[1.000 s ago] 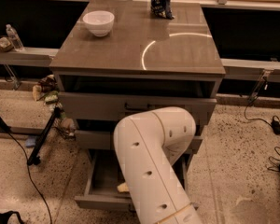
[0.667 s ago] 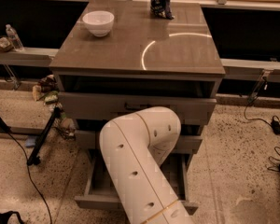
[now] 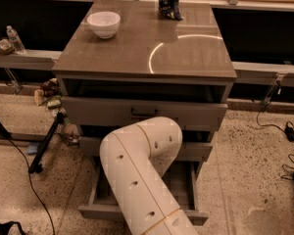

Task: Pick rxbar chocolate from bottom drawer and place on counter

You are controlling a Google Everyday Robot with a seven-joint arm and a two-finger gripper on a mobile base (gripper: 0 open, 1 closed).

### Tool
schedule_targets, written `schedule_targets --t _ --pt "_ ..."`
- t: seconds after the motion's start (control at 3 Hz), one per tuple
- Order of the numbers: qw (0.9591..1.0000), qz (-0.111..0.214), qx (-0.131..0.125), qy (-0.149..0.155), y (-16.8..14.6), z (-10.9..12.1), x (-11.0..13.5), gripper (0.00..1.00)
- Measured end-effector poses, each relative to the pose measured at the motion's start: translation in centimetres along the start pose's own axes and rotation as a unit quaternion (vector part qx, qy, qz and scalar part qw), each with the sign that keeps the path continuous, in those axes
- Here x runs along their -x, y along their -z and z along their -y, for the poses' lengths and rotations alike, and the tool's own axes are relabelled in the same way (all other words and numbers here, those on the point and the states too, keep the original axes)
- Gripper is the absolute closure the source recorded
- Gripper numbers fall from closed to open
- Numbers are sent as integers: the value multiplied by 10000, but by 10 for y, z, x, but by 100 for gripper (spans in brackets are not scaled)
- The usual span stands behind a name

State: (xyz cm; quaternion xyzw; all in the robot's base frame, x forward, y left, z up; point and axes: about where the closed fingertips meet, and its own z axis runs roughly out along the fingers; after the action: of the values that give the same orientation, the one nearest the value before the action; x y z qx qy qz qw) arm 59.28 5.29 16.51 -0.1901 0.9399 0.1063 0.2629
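Observation:
The bottom drawer [image 3: 184,186] is pulled open and shows a plain grey inside on the right. My white arm [image 3: 137,180] bends over it and covers most of the drawer. My gripper is hidden behind the arm, down toward the drawer. The rxbar chocolate is not visible. The counter [image 3: 186,58] is the glossy grey-brown top with a curved light reflection.
A white bowl [image 3: 103,23] stands at the counter's back left and a dark glossy snack bag [image 3: 169,3] at its back middle. The top drawer [image 3: 137,112] is slightly open. A black stand leg [image 3: 46,143], floor clutter [image 3: 49,94] and cables [image 3: 284,131] flank the cabinet.
My arm's elbow has swung to the left over the open bottom drawer, uncovering more of the drawer's right side. Nothing on the counter has moved.

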Motion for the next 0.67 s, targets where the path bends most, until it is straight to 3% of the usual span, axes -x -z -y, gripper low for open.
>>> schedule_targets --t 0.33,0.67 --pt "9999 95 -31 35 -19 1 -3 17" --pt "9996 262 122 29 -35 2 -9 10"
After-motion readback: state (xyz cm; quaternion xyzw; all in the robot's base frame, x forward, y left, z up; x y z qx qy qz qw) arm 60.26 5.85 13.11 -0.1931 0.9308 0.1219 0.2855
